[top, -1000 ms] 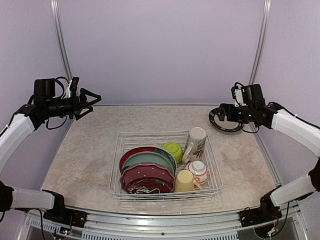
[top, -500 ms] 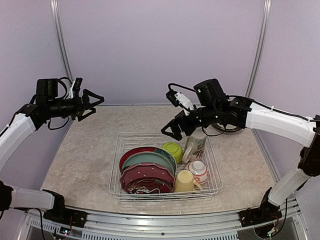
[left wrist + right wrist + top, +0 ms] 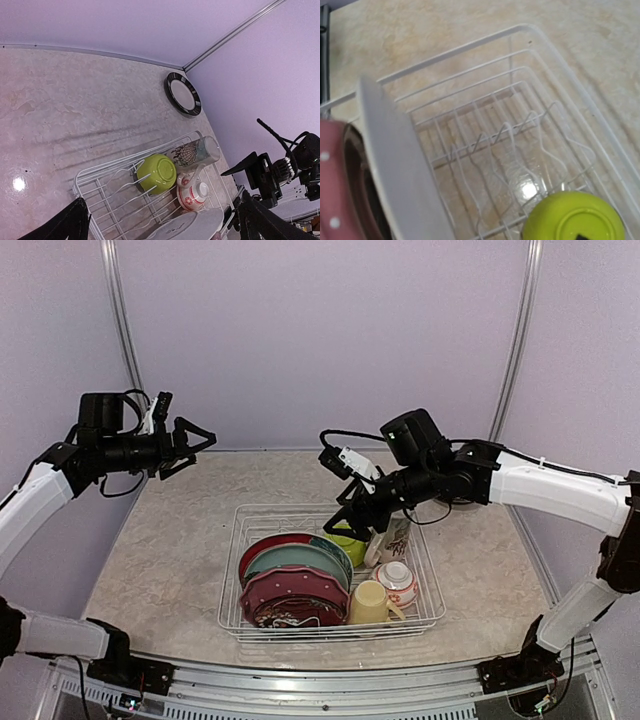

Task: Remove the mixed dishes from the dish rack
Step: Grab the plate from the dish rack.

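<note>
The white wire dish rack sits mid-table. It holds a red/teal plate, a teal-green plate, a pink dotted plate and a dark red patterned plate on edge. Beside them are the lime-green bowl, tall cream printed mug, white-and-red bowl and yellow mug. My right gripper is open just above the lime-green bowl. My left gripper is open and empty, high over the table's far left.
A black-rimmed plate lies flat on the table at the far right corner, outside the rack. Upright tines stand in the rack's far half. Purple walls close in the table on three sides.
My right arm has swung from the far right, by the black-rimmed plate, over the rack and down towards the lime-green bowl. My left gripper has drifted slightly right.
</note>
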Available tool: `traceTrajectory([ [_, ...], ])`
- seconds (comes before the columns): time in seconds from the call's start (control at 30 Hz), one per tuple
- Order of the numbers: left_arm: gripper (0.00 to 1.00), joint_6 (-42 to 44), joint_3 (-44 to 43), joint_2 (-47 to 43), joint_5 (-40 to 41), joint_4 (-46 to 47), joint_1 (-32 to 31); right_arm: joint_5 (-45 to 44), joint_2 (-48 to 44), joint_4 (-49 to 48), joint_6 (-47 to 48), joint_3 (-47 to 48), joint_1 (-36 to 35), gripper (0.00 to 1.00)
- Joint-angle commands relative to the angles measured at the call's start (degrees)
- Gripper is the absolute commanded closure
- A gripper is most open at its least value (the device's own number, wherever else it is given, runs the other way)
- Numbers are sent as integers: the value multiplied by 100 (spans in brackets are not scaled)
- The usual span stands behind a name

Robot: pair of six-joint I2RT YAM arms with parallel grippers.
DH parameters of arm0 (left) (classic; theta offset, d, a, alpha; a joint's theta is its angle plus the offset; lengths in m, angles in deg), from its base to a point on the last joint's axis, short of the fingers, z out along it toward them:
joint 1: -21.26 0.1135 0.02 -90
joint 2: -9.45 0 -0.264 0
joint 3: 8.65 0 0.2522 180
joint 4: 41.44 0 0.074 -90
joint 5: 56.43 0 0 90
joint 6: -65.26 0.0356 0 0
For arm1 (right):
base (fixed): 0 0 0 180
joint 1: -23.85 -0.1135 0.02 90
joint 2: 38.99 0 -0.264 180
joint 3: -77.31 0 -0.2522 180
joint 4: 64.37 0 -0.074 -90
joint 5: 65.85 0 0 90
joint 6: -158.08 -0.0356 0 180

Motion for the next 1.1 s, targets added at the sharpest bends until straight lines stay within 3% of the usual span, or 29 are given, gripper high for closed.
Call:
traceTrajectory([
  [0.0, 1, 188, -655, 126, 395, -204, -186, 359, -185, -61, 284, -222, -70, 26],
  [0.1, 1, 276, -1019, 257, 593, -273, -204, 385, -102, -64, 382, -249, -104, 33],
  [0.3, 1, 559, -1501, 606, 845, -322, -205, 349, 50, -106, 534, -251, -153, 35],
  [0.53, 1, 691, -1328, 569, 1122, -61, -195, 222, 247, -183, 453, -154, -268, 36],
  [0.73, 1, 765, -915, 475, 1014, 173, -195, -31, 570, 58, 545, 133, -325, 50],
  [1.07, 1, 617, -371, 165, 653, 439, -127, -45, 1019, 687, 999, 661, -342, 64],
])
